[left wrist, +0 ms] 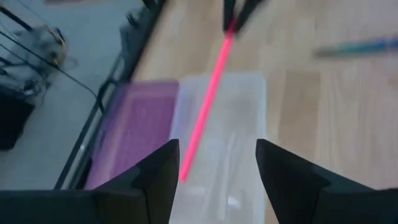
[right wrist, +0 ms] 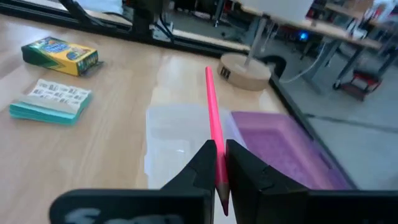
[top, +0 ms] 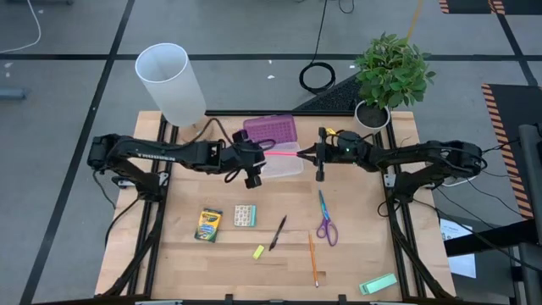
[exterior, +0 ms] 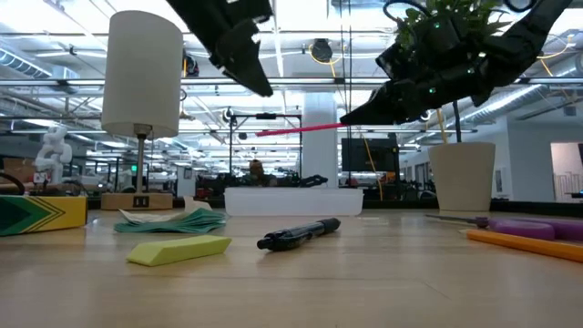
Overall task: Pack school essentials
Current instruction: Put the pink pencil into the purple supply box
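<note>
At the front edge of the table lie the unpacked items: an orange pencil [top: 312, 258], a yellow block [top: 258, 252] and a black pen [top: 279, 233]. Just beyond are the crayon box [top: 208, 224], a teal-edged packet [top: 245, 216] and purple-handled scissors [top: 325, 222], all flat on the wood and well apart from one another.

Farther back, a clear case [top: 282, 162] sits open with its purple lid [top: 271, 131] folded away behind it. Over the case the right gripper [top: 316, 154] is clamped on one end of a pink pencil [top: 285, 152]; the low view shows the pencil held level and well clear of the case. The left gripper [top: 247, 163] hangs at the pencil's other end with its fingers [left wrist: 155, 180] partly open and nothing between them.

Judgement: the pencil is light, stiff and thin, with a smooth surface, so an end grip may let it pivot or slip. A hold nearer the middle would steady it. It should lie lengthwise in the case, which looks light enough to slide if pressed. The scissors are the heaviest item and best taken at the blades' pivot; the packet is soft and flat and may need an edge pinch.

At the rear stand a white cylinder [top: 169, 82] and a potted plant [top: 389, 76].
</note>
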You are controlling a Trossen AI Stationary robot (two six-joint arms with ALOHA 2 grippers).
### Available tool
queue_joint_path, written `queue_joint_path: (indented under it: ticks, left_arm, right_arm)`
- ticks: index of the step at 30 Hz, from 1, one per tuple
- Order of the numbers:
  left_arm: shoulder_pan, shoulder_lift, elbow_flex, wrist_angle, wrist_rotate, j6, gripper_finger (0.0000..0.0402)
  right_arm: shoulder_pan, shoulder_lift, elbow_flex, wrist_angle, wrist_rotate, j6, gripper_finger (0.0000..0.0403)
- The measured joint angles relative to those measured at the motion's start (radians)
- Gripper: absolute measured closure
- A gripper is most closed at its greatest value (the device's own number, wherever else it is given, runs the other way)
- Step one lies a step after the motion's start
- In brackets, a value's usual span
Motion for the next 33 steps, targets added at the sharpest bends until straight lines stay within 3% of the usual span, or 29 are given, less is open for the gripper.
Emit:
queue_joint_path:
  ticks: [6, 14, 33]
  left_arm:
    - [0.011, -0.062, -0.085, 0.061, 0.009, 0.008, 0.0185]
    - [0.010, -0.069, -0.099, 0.065, 0.027, 0.012, 0.0186]
    - [-0.004, -0.066, -0.099, 0.136, 0.104, 0.014, 0.0186]
  right_arm:
    - [-0.030, 0.079, 0.005, 0.075, -0.027, 0.072, 0.0385]
    - [-0.029, 0.190, 0.091, 0.048, -0.027, 0.118, 0.0385]
    - [-0.029, 0.214, 0.121, -0.044, -0.025, 0.096, 0.0385]
